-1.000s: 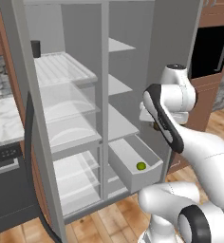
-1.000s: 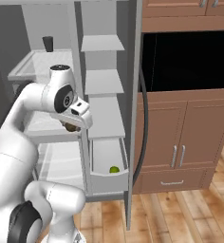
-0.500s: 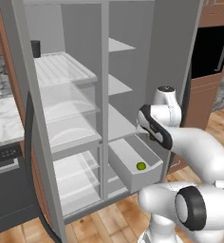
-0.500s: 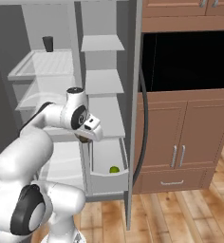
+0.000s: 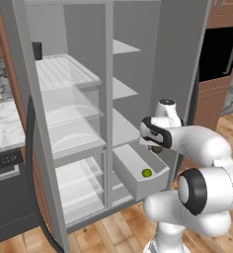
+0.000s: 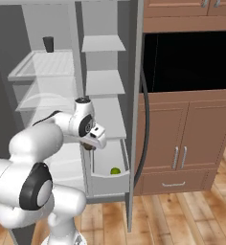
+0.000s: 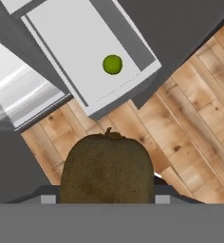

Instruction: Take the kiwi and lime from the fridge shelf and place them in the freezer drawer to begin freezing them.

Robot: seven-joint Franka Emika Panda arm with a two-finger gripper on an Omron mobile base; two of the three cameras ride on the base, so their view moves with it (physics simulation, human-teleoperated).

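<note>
Kiwi pinched in hand, stem end toward drawer's lime.

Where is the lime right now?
The lime lies on the floor of the open freezer drawer, near its front wall, below the kiwi in the gripper.

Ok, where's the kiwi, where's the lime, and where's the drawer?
kiwi (image 7: 107, 168), hand view, middle of its brown skin.
lime (image 7: 112, 64), hand view, centre of the green ball.
drawer (image 5: 153, 185), left base view, its flat front wall.
</note>
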